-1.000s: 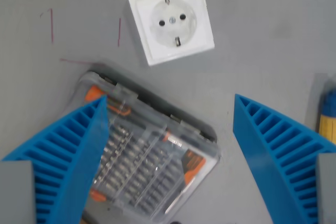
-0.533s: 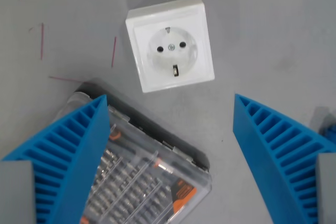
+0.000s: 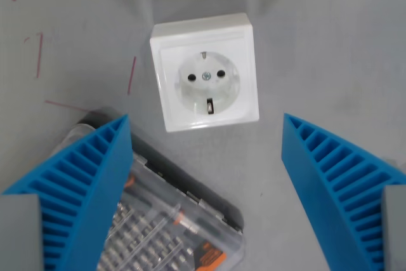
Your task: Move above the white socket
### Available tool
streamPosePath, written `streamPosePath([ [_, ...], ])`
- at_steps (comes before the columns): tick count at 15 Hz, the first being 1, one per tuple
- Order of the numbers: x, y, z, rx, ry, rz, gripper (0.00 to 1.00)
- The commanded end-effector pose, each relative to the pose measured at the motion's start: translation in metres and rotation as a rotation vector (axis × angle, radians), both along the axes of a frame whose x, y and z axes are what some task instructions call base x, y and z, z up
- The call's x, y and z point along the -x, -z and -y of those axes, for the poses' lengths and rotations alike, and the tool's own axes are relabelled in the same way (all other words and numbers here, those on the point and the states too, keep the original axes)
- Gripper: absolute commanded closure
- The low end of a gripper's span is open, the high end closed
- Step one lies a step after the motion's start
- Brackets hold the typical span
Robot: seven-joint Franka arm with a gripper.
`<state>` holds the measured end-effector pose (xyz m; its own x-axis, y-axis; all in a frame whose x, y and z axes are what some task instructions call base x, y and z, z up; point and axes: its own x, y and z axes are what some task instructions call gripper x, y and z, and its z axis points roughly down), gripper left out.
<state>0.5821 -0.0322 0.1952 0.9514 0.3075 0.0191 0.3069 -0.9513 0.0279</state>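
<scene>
The white socket [image 3: 204,71] lies flat on the grey desk [image 3: 330,42], face up, in the far middle of the wrist view, turned a little out of square with the frame. Its round recess shows two pin holes, a centre screw and an earth clip, so the face is fully open to the camera. The gripper [image 3: 206,188] hangs over the desk with its two blue ribbed fingers [image 3: 82,188] spread wide apart and nothing between them; bare desk shows in the gap. The socket sits just beyond that gap, roughly in line with its middle, so the gripper appears to be short of standing directly over the socket, and a small advance toward the far side seems to be what remains. Since the task asks only for hovering, the wide spread likely just leaves the view clear.

A clear-lidded bit case [image 3: 171,233] with orange trim lies at the near left, partly hidden under the left finger and close to the socket's near corner without touching it. Thin red pen marks [image 3: 131,74] cross the desk left of the socket.
</scene>
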Motion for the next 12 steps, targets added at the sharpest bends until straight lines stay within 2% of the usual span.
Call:
streamPosePath([
  [1,-0.015,0.007,0.000,-0.002,-0.095,-0.021,0.00],
  [12,-0.019,0.017,0.001,-0.005,-0.088,-0.009,0.00],
])
